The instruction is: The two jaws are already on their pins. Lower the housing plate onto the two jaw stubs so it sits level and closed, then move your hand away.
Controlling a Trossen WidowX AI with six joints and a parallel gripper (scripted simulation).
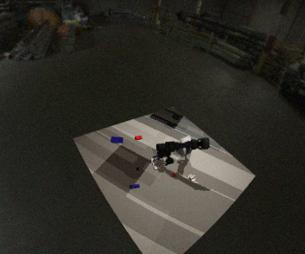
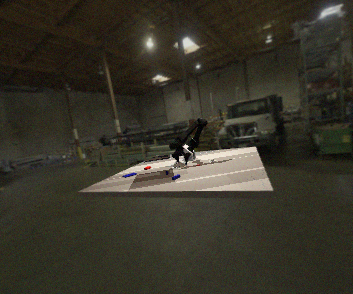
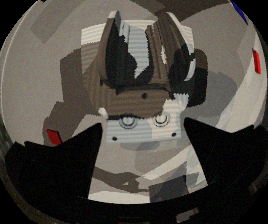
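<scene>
The white and brown-shaded gripper assembly (image 3: 145,107) (image 1: 159,163) lies below my gripper (image 3: 145,124). Its two tall curved jaws (image 3: 110,55) (image 3: 183,52) stand upright and apart in the wrist view. A ridged plate (image 3: 130,102) with a small dark hole, seemingly the housing plate, spans the jaw roots. It looks roughly level, but patchy shadows hide whether it is fully seated. Two round ringed bosses (image 3: 128,121) (image 3: 161,119) show at its near edge, above the ridged base (image 3: 144,136). My gripper is open and empty, its black fingers at either side of the near end.
A red block (image 1: 138,137) (image 2: 147,168) (image 3: 256,61) and a blue block (image 1: 117,140) (image 2: 129,175) lie to one side. Another blue piece (image 1: 134,186) (image 2: 176,177), a tiny dark blue piece (image 1: 137,168), a small red piece (image 1: 174,174) (image 3: 54,137) and a white piece (image 1: 192,177) lie around the assembly.
</scene>
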